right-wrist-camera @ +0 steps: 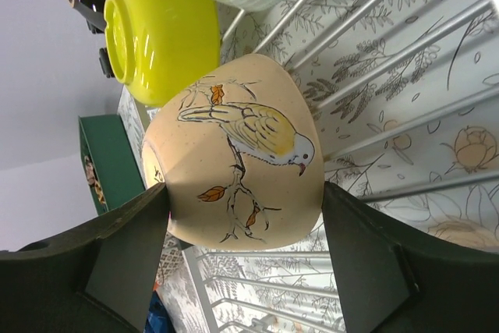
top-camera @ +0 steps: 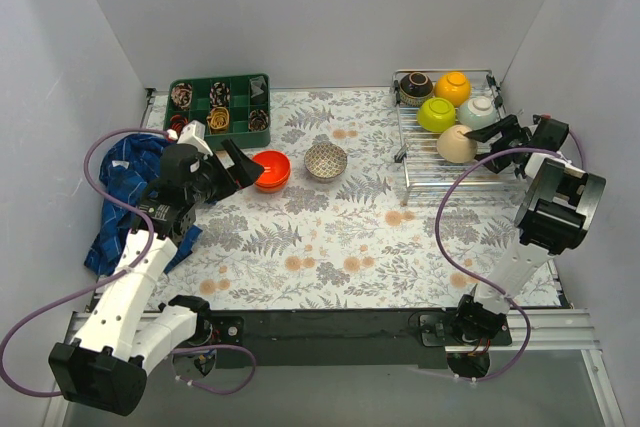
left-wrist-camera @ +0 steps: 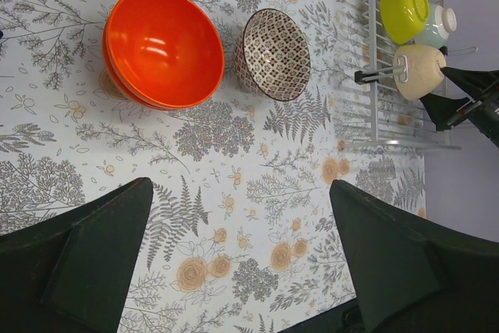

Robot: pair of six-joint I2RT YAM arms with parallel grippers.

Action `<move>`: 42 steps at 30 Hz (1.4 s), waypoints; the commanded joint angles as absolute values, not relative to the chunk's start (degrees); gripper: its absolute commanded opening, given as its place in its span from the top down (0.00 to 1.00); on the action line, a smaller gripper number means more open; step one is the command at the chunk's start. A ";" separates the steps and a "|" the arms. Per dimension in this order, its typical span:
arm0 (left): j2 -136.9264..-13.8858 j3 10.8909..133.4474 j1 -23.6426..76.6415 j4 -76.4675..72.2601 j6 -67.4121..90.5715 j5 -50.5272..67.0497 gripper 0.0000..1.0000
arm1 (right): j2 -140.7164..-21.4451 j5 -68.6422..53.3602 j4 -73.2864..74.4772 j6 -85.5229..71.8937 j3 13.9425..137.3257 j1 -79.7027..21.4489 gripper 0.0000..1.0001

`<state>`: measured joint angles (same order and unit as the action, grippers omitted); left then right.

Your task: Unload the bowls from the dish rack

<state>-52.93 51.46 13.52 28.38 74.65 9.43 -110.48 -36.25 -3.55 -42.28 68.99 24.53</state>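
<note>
The silver wire dish rack (top-camera: 440, 172) stands at the back right and holds the dark brown (top-camera: 416, 84), yellow-orange (top-camera: 454, 86), lime green (top-camera: 436, 114), pale mint (top-camera: 480, 110) and beige (top-camera: 455, 144) bowls. My right gripper (top-camera: 497, 137) has its jaws against both sides of the beige bird-painted bowl (right-wrist-camera: 234, 169), which sits upside down on the rack bars (right-wrist-camera: 405, 60). Two stacked red-orange bowls (left-wrist-camera: 160, 48) and the white patterned bowl (left-wrist-camera: 273, 54) sit on the table. My left gripper (left-wrist-camera: 242, 216) hovers open and empty just short of them.
A green compartment tray (top-camera: 220, 102) with small items stands at the back left. A blue cloth (top-camera: 125, 187) lies at the left edge beside the left arm. White walls close in on three sides. A floral cloth covers the table.
</note>
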 commanded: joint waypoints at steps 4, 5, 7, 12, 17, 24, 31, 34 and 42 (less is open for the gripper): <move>-51.06 51.33 13.80 29.36 73.83 8.96 0.02 | -105.12 -38.23 2.02 -36.92 68.91 24.08 0.83; -51.06 51.07 13.80 29.27 73.83 8.96 0.02 | -104.86 -38.32 2.37 -36.22 68.99 24.00 0.87; -50.98 50.89 13.80 29.35 73.65 9.14 0.02 | -103.98 -38.58 2.72 -34.72 68.91 23.91 0.91; -51.06 50.71 13.80 29.09 73.21 9.67 0.02 | -101.96 -39.64 2.90 -32.09 68.47 23.64 0.93; -51.59 50.71 13.80 28.39 72.86 9.84 0.02 | -98.71 -38.67 2.90 -29.53 68.03 22.94 0.94; -52.21 49.75 13.97 27.77 73.30 10.63 0.02 | -94.05 -34.73 4.04 -25.49 67.76 21.36 0.99; -52.29 48.43 14.33 27.42 74.18 11.16 0.02 | -88.43 -29.10 6.59 -21.80 67.07 18.29 0.99; -52.64 48.08 14.59 27.33 74.09 11.42 0.02 | -84.12 -24.89 7.29 -21.45 65.83 15.22 0.99; -54.84 47.99 15.29 27.07 74.09 12.13 0.02 | -74.01 -17.32 10.98 -17.50 65.48 2.23 0.99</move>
<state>-54.00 48.47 14.81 27.81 74.00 10.92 -79.42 -20.16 11.86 -20.10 64.71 8.25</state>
